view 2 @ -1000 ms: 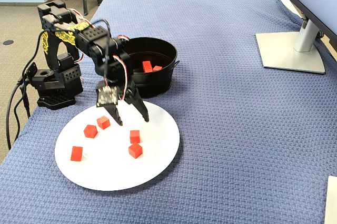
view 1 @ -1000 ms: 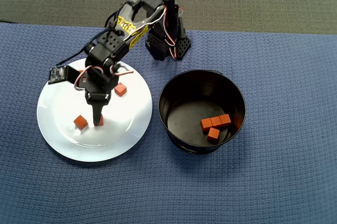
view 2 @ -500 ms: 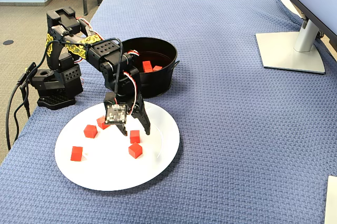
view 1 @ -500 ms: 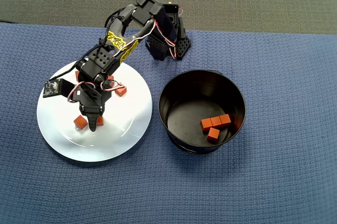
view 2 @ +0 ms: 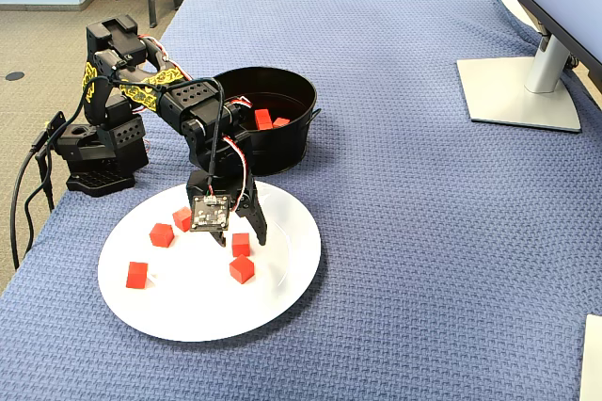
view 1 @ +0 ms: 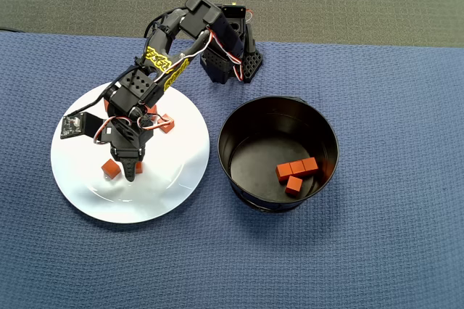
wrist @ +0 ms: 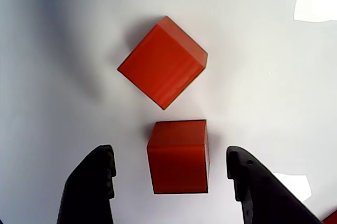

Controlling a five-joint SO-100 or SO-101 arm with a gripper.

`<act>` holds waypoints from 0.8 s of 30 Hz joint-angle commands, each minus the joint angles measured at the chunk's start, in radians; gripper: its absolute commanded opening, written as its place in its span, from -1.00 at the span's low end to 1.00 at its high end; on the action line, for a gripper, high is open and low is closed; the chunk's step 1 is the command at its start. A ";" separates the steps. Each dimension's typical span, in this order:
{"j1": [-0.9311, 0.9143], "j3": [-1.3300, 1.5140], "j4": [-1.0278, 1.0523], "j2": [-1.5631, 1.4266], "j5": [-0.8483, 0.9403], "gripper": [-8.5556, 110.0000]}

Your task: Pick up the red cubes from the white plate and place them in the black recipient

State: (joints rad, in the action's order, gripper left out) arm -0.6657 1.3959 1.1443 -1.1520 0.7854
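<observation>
Several red cubes lie on the white plate; one red cube sits just beside my gripper. My gripper is open and low over the plate. It straddles a red cube with a gap on both sides, and a second cube lies just beyond. In the fixed view the gripper stands over that cube on the plate. The black recipient to the right holds several red cubes.
The arm's base stands behind the plate on the blue cloth. In the fixed view the black recipient is right behind the arm, and a monitor stand sits far right. Cables hang at the table's left edge.
The gripper has lowered over the plate. Its open fingers now straddle a cube. The cubes have not moved.
</observation>
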 commanded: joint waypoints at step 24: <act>0.037 0.040 -0.051 -0.069 0.078 -0.86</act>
State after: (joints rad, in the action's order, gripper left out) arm -0.6458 1.4281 1.1183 -1.1428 0.9173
